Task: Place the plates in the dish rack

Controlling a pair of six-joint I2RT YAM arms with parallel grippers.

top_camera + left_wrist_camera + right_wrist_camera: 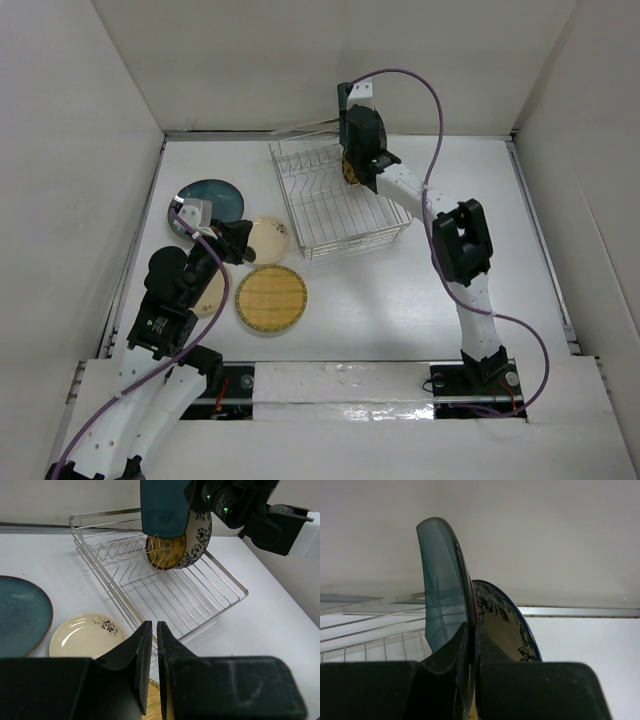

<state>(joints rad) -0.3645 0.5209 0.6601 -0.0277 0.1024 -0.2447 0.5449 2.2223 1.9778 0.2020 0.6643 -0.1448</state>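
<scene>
R gripper is clamped shut on the rim of the square dark teal plate. The plate is held upright on edge at the far end of the dish rack, just beside the blue-and-white plate and small yellow-brown plate, both stood in the slot wires. Whether the teal one is seated or touching them can't be told. L gripper is shut w/ nothing held, near the cream floral plate. Round teal plate and woven-look plate lie on the table left of the rack, and a 2nd cream plate is partly hidden under the L arm. Risks, as judged: only a thin strip of glazed rim is gripped, so the plate could pivot or slip btwn the pads if its bottom edge is caught on a wire. Gap to the blue-and-white plate looks v. small, so a glaze-on-glaze knock or chip is likely if the descent is angled. If the slot is missed, the edge would land on the flat base wires and the plate could topple onto its neighbours. Rack is thin wire, not seen to be fixed, and could be shoved by a side load. Materials: plates look like glossy ceramic, hard & slick. The teal one has a curved-up lip and rounded corners, the rack is bright silver wire w/ V-shaped uprights, and the woven-look plate is matte and ribbed.
</scene>
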